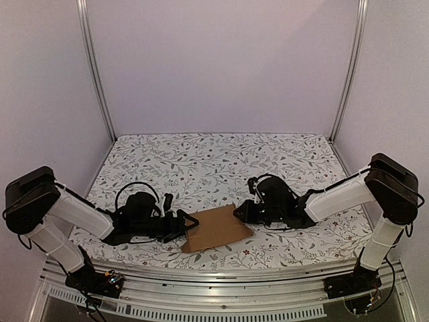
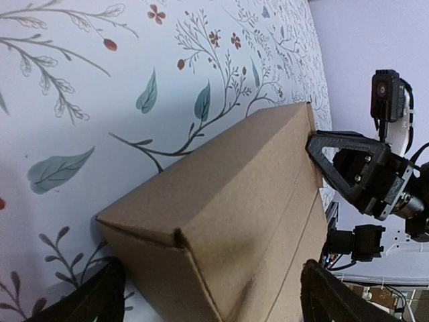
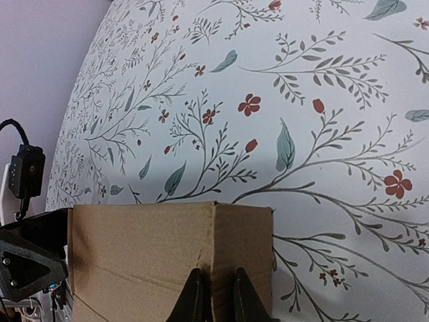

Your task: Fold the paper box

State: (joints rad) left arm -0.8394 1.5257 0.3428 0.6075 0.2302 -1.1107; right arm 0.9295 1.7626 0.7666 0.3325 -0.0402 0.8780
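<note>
Paper box (image 2: 234, 174) between wide-open left gripper (image 2: 214, 298), right gripper (image 3: 219, 295) pinched narrowly on its edge

**Counter** (image 1: 214, 161): the far, flowered half lies open from one side wall to the other, with free passage for a hand. **Near strip:** the paper box (image 1: 216, 228) fills the middle. The left pincer (image 1: 188, 225), jaws spread wide, straddles the box's left end. The right pincer (image 1: 238, 212), jaws almost together, nips the box's far right corner. Both arms slant in low from the near corners, closing off the box's left and right sides; its top and far side stay unobstructed.
</note>
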